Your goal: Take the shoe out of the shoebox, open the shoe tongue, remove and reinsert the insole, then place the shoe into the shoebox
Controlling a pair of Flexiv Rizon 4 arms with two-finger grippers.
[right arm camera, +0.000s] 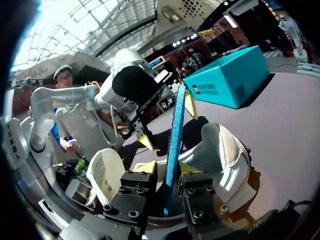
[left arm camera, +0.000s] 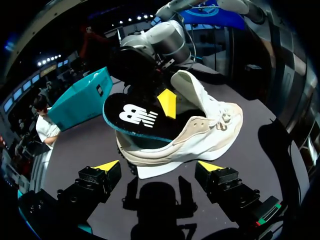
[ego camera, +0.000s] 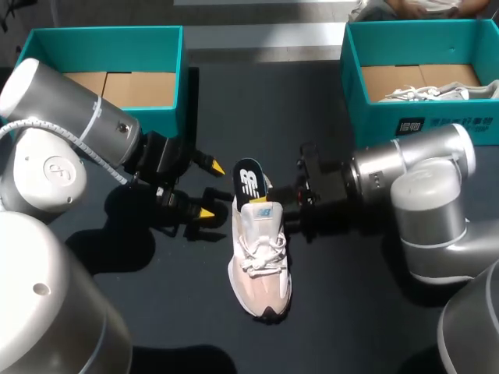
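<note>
Shoe (ego camera: 261, 261) sits mid-table in head view, toe toward robot, w/ insole (ego camera: 249, 181) sticking up at heel; R gripper (ego camera: 269, 193) straddles it, L gripper (ego camera: 210, 188) spread wide just beside heel. L wrist: shoe ahead of wide-apart fingers, not touching. R wrist: both fingers flank insole, standing on edge betw. them.

White shoe (ego camera: 261, 261), black teal-edged insole (ego camera: 249, 181)

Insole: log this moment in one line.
insole: sticking out of shoe | right hand: part open around insole | left hand: open, beside shoe
</note>
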